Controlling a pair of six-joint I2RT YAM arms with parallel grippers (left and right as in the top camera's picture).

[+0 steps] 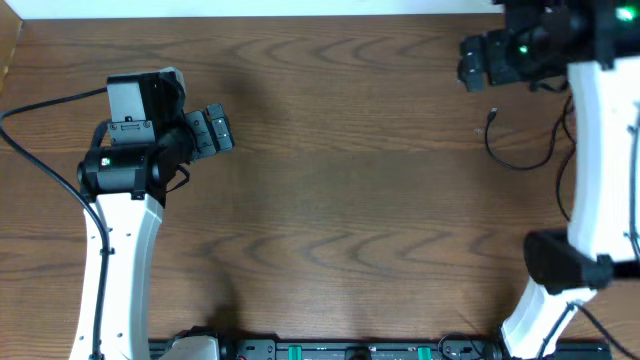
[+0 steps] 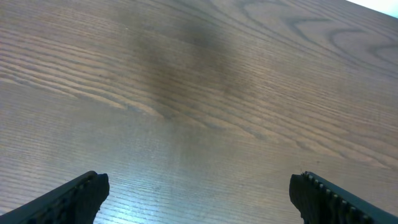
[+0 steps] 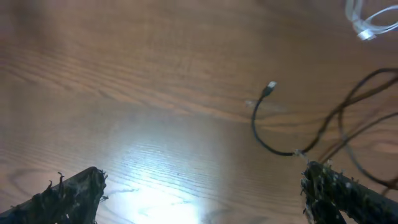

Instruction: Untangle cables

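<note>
A thin black cable (image 1: 515, 160) with a small plug end (image 1: 494, 115) lies curled on the table at the far right, partly hidden under my right arm. In the right wrist view the same black cable (image 3: 264, 138) curves up to its plug (image 3: 270, 88), with more black strands (image 3: 354, 118) to the right. A white cable (image 3: 370, 22) shows at that view's top right corner. My right gripper (image 3: 202, 193) (image 1: 470, 62) is open and empty, above the table left of the cables. My left gripper (image 2: 199, 196) (image 1: 215, 130) is open and empty over bare wood at the left.
The wooden table (image 1: 340, 200) fills all views. The white right arm (image 1: 590, 150) and its base (image 1: 560, 260) stand over part of the cables. The left arm's thick black cord (image 1: 40, 160) loops at the far left edge.
</note>
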